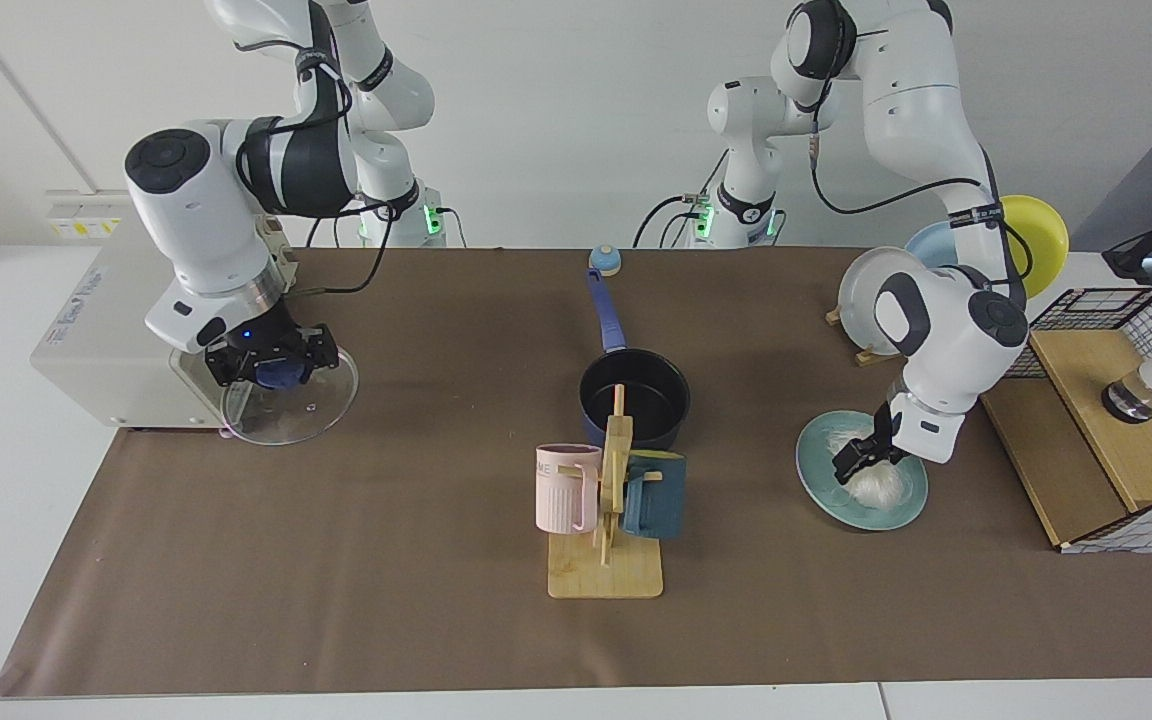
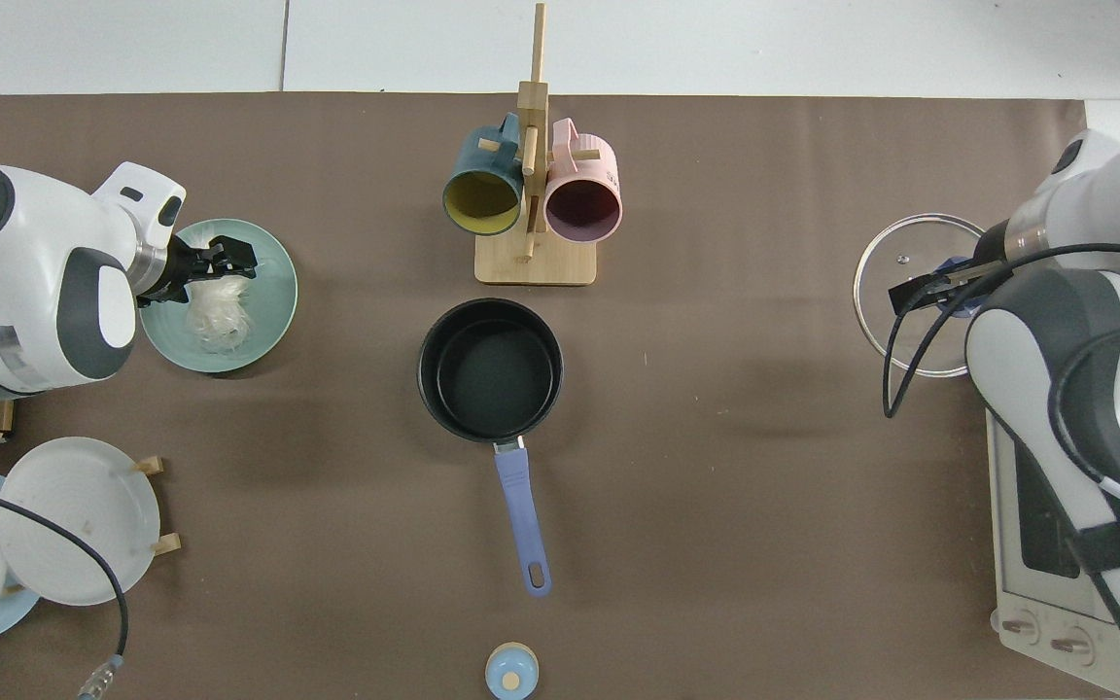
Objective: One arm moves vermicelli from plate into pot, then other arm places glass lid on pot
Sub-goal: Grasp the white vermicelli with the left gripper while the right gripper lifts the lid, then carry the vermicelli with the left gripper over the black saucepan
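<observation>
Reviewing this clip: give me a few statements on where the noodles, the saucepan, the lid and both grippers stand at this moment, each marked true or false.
1. The dark navy saucepan with the long blue handle is empty. True.
2. The clump of thin white vermicelli lies in the saucepan. False: it lies on the round teal-green plate.
3. The right gripper holds the round clear glass lid by its blue knob, clear of the table. True.
4. The left gripper waits far from the plate. False: it is down at the vermicelli.
5. The lid covers the saucepan. False: it is held near the white oven.
</observation>
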`<action>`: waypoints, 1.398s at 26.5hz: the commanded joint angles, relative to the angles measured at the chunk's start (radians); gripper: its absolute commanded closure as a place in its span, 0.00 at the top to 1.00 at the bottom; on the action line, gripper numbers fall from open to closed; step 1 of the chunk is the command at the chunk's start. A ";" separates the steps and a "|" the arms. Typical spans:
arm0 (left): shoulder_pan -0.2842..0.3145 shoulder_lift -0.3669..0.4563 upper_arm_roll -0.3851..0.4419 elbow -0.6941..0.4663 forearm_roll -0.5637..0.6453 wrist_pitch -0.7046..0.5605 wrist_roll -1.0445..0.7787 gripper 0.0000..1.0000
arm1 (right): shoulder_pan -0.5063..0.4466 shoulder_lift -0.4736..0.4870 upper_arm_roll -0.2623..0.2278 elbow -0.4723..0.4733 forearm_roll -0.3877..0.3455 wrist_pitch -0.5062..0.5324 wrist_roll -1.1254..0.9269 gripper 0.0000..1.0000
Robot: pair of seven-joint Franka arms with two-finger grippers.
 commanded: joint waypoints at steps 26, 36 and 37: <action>-0.008 -0.217 -0.158 0.112 -0.042 -0.420 -0.344 0.00 | -0.002 -0.335 0.000 -0.234 0.058 -0.092 -0.023 0.02; -0.008 -0.257 -0.366 0.006 -0.047 -0.316 -0.448 0.00 | 0.013 -0.343 0.014 -0.245 0.058 -0.086 0.030 0.02; -0.008 -0.266 -0.388 -0.014 -0.047 -0.298 -0.452 0.00 | 0.013 -0.343 0.017 -0.245 0.058 -0.086 0.031 0.02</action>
